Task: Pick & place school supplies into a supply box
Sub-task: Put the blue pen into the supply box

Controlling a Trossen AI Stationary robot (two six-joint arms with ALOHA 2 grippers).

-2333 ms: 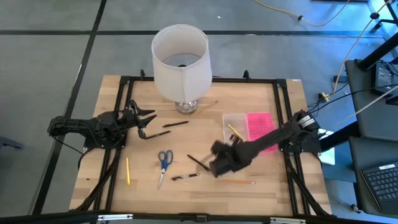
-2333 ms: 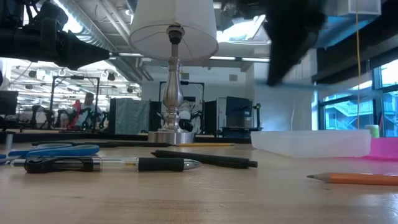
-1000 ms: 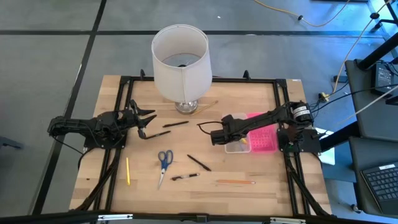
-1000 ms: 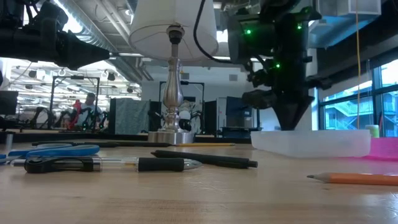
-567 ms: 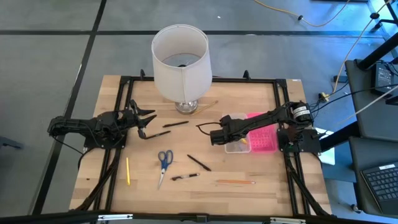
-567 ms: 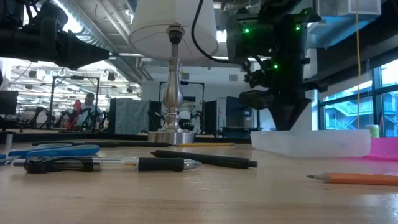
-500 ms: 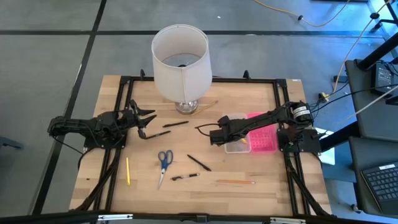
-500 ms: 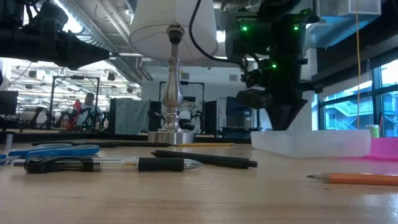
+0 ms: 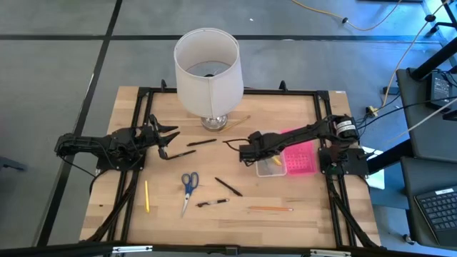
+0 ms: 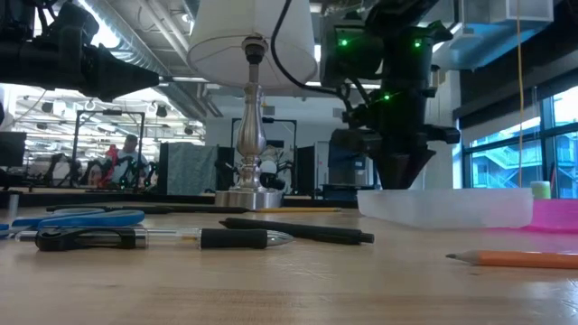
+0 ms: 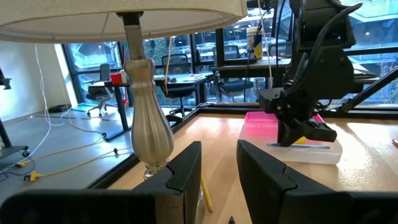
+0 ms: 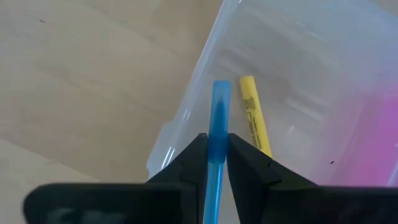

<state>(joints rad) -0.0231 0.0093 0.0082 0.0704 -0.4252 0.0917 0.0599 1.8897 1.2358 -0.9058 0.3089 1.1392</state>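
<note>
My right gripper [image 9: 246, 151] is shut on a blue pen [image 12: 220, 106] and points down at the left end of the clear supply box [image 9: 271, 165], whose pink lid [image 9: 300, 153] lies open beside it. A yellow pencil [image 12: 255, 121] lies inside the box. On the table lie blue-handled scissors [image 9: 188, 184], a yellow pencil [image 9: 147, 196], a black pen [image 9: 230, 187], a dark pen [image 9: 212, 203], an orange pencil [image 9: 271, 209] and a dark pen [image 9: 201, 143]. My left gripper [image 9: 170, 140] waits open near the table's left side. My right gripper pinches the blue pen's shaft [image 12: 217, 146] between its two fingers, coming from above and pointing down. The pen runs across the fingers and sticks out past them. Its free end [image 12: 221, 87] is inside the box, beside its left wall; I cannot tell whether it touches the box.
A white lamp [image 9: 207, 68] stands on its metal base [image 9: 213, 121] at the table's far middle, with a thin pencil [image 9: 239, 120] beside the base. Black frame rails [image 9: 136, 143] run along the table's sides. Bare wood lies between the lamp and the box.
My right gripper, still shut on the blue pen, has moved a little toward the table's left, along the box's left end. In the low view the clear box has slid slightly left with it. The left arm has kept still.
</note>
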